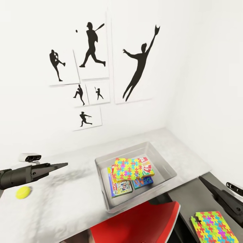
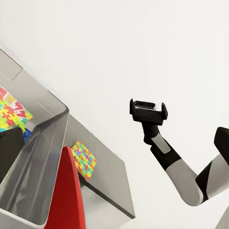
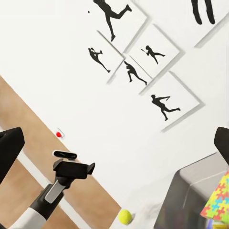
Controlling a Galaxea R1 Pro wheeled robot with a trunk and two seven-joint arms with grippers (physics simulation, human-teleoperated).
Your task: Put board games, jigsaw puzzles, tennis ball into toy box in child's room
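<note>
Nearest, a jigsaw puzzle lies flat on the lower tabletop beside the right gripper, finger state indeterminate. The tennis ball rests below the left gripper, fingers wide open. Farther, the toy box, long axis running left-right, holds a second puzzle atop board games.

White walls bear black baseball-player prints; red chair below.

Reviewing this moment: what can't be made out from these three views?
- Games in the toy box: the jigsaw puzzle on top covers most of them, so their count is unsure in the head view.
- Right gripper: cut off by the head view's edge; whether it is open is unclear.
- Second jigsaw puzzle: cropped at the bottom edge.
- Tennis ball: too small for detail.
- Left gripper: empty, fingers wide open.
</note>
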